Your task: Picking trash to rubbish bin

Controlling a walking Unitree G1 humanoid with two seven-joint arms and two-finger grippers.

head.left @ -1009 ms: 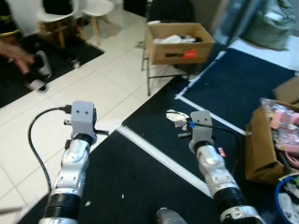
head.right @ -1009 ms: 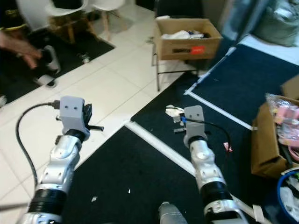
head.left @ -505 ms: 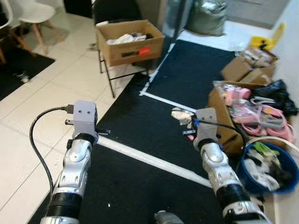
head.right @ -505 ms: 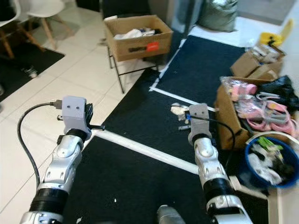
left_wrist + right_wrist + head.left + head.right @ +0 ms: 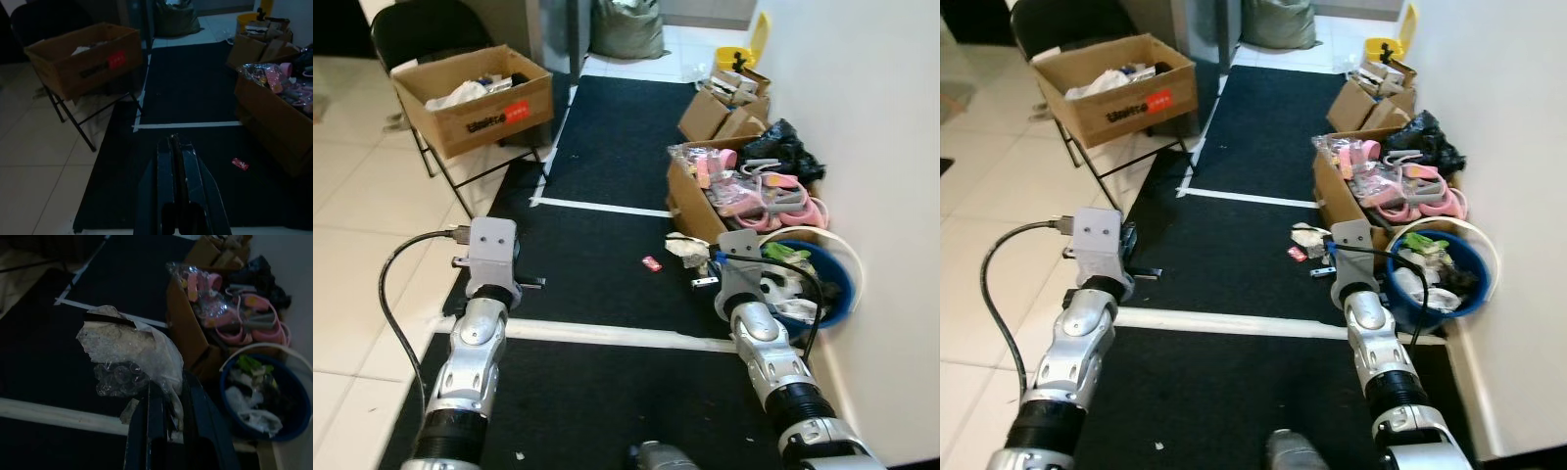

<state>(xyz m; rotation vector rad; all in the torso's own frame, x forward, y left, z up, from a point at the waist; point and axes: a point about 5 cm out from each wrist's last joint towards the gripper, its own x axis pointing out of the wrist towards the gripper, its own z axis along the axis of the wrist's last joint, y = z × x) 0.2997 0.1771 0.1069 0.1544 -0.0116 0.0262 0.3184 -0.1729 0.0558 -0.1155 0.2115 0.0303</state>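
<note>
Lower frame: black mat (image 5: 607,392) with a white tape line (image 5: 617,335). Right gripper (image 5: 164,418) is clamped on crumpled plastic trash (image 5: 132,352), mid-right near the blue bin (image 5: 832,294). Left gripper (image 5: 177,147) is pinched closed, holding nothing. Upper left: cardboard box (image 5: 475,93) on a chair.

one blue bin (image 5: 837,294), one chair (image 5: 421,24), two hands

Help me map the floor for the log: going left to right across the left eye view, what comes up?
Cardboard box on the folding chair → left tool → small red wrapper → crumpled plastic trash in the right tool → blue bin.
</note>
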